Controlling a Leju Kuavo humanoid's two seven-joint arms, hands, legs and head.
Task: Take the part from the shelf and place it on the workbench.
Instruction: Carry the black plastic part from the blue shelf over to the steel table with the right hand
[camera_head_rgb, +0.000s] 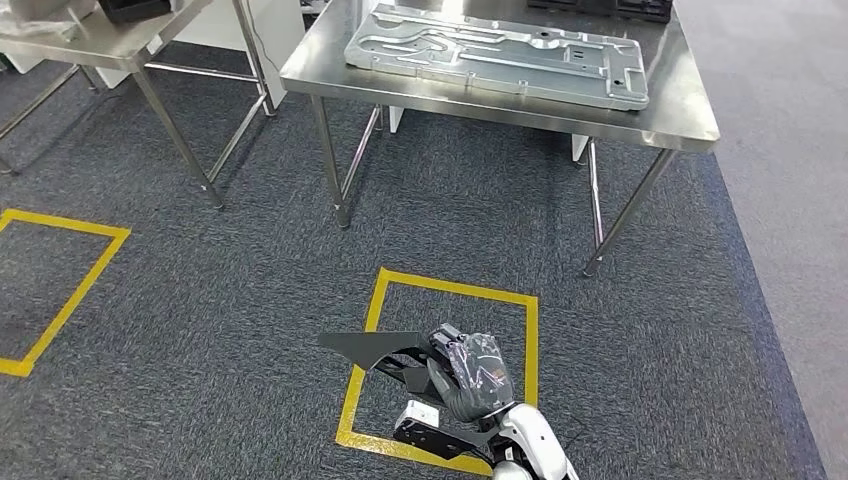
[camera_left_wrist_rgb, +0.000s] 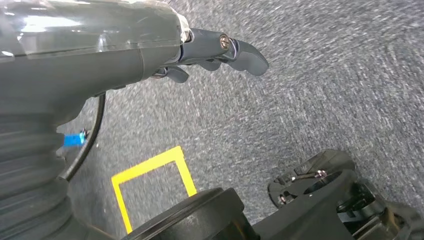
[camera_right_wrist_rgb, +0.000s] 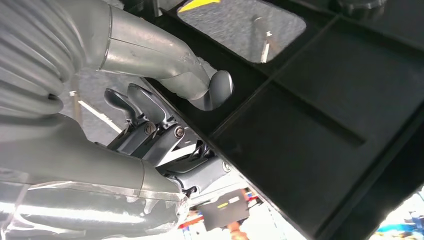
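Your right robot hand (camera_head_rgb: 470, 378) has its fingers wrapped over the edge of the black part (camera_head_rgb: 395, 362), thumb (camera_right_wrist_rgb: 212, 90) pressed into a ribbed recess, so the part hangs low over the carpet, well short of the steel surface (camera_head_rgb: 660, 125) ahead. It looks like a stiff, flat, light moulded panel held at one edge, so I'd expect the free end to swing; keep hold on that rib, not the smooth face. Left robot hand (camera_left_wrist_rgb: 220, 50) holds nothing, fingers loosely apart.
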